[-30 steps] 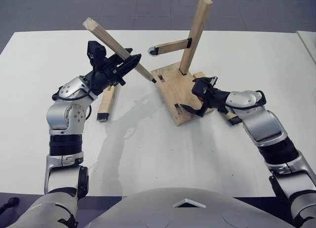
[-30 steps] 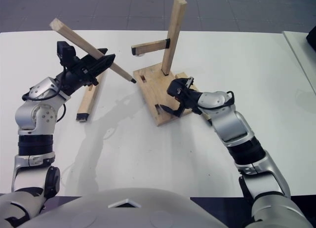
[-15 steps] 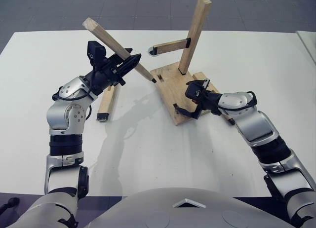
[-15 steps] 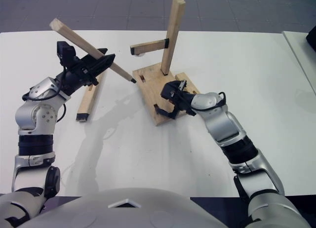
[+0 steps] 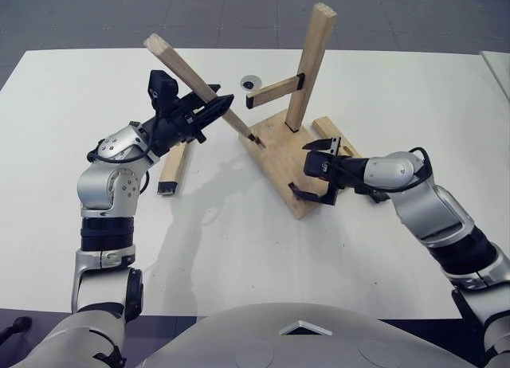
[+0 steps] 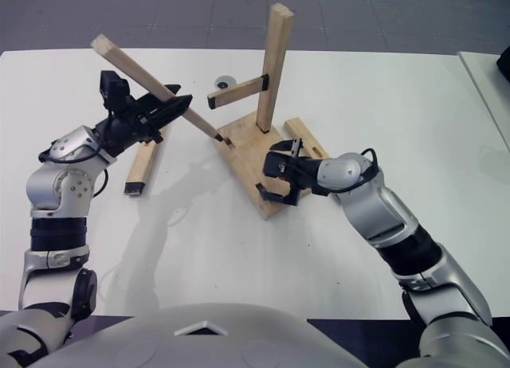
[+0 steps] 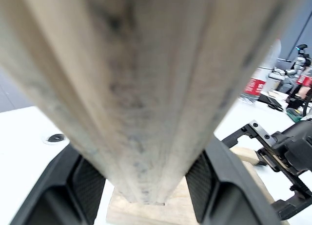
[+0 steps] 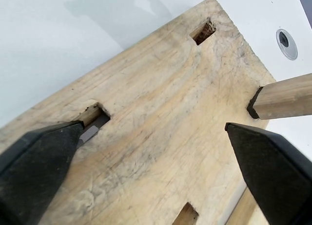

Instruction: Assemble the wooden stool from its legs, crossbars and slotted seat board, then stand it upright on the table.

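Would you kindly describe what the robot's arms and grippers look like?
The left arm and right arm have rounded silver-grey shells with black joint bands and thin black cables looped near the wrists. The left gripper and right gripper are matt black, with long fingers tapering to points.

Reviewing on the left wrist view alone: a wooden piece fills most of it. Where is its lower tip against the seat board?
Observer: The held leg in the left gripper slants down, its dark tip at a slot near the seat board's left corner; whether it has entered, I cannot tell.
Operator: Anything fitted yet?
Observer: An upright leg stands in the board, a crossbar jutting from it toward the robot's left.
Operator: The right gripper?
Observer: The right gripper is open, straddling the board's near edge.
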`<act>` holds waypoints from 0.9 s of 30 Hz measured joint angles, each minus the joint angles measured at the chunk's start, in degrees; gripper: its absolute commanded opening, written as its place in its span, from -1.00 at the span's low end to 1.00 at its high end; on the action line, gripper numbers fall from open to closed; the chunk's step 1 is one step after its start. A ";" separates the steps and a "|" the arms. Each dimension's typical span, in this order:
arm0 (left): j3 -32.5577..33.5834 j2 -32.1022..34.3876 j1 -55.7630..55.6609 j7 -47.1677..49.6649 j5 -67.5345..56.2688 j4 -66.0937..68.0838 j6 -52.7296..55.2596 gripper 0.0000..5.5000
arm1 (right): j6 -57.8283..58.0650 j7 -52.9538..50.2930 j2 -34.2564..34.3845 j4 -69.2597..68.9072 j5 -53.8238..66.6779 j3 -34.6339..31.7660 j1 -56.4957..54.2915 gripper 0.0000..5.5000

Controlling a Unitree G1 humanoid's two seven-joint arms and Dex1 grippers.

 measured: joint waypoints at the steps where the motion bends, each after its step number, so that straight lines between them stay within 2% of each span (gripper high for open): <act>1: -0.58 0.34 0.48 -0.60 0.02 -0.35 0.64 -0.26 | 0.65 0.10 -0.31 -1.05 0.12 -0.04 0.60 0.96; 15: -3.11 2.18 1.45 -0.29 2.10 -3.64 3.02 -0.26 | 1.88 0.82 -1.59 -3.77 1.21 -0.71 2.20 0.96; 27: -4.03 -1.31 1.76 5.18 1.68 -5.43 5.01 -0.26 | 2.04 0.13 -1.59 -3.88 1.13 -0.60 2.56 0.96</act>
